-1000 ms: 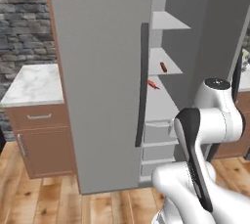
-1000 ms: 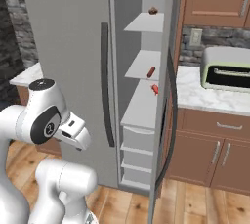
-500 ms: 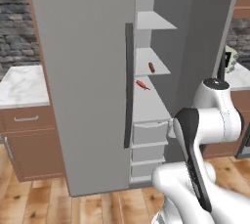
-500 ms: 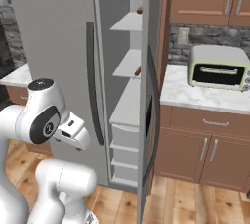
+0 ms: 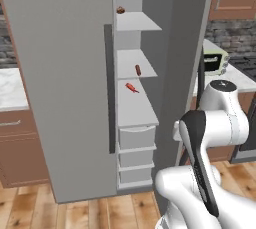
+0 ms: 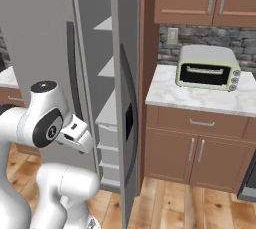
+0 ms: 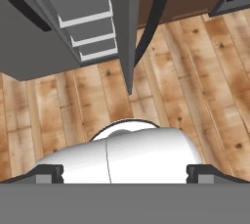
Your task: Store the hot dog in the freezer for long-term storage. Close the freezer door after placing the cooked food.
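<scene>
Left base view: slim reddish-brown hot dog (image 5: 138, 70) on freezer shelf (image 5: 135, 57).

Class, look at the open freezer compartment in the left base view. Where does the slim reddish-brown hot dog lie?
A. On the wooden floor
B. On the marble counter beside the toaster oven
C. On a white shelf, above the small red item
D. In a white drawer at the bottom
C: the hot dog lies on a white shelf in the freezer, one level above the small red item.

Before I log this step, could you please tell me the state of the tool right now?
Tool: open, holding nothing; the hot dog lies on a freezer shelf.
</scene>
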